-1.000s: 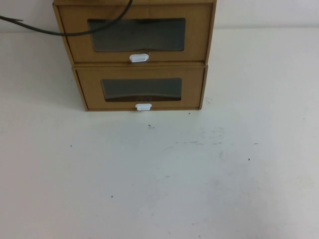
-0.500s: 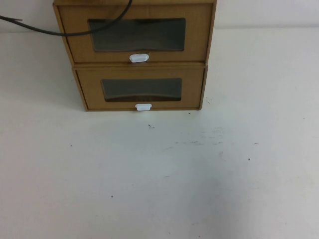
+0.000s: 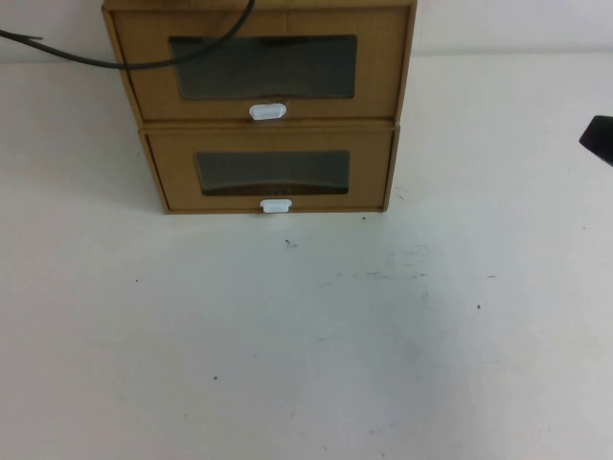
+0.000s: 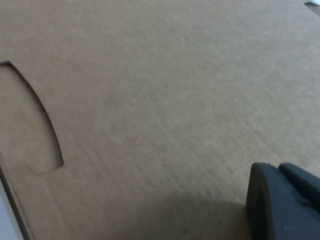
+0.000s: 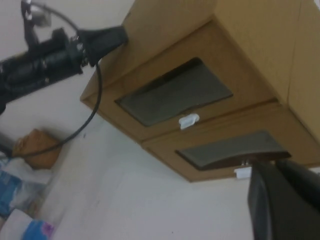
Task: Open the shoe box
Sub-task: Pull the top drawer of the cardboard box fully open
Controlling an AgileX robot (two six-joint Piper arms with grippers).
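Shoe boxes [image 3: 374,144] are closed; right gripper [image 3: 599,140] — pinched together — is off to their right; left gripper [image 4: 282,205] is up by the top box — open or closed, cannot tell.

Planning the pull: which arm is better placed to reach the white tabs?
Likely right. The right gripper, shut, is beside the stacked boxes, facing both white tabs; the left gripper is at the top of the upper box.

Light: fairly bright, softly shaded and cool across your table [image 3: 287,364].
Shadow: a soft dark patch on the shoe box [image 4: 150,100], just beside your left gripper [image 4: 282,200].
Focus: your right gripper [image 5: 280,200] blurs close up; the shoe box stack [image 5: 210,65] beyond it looks soft.
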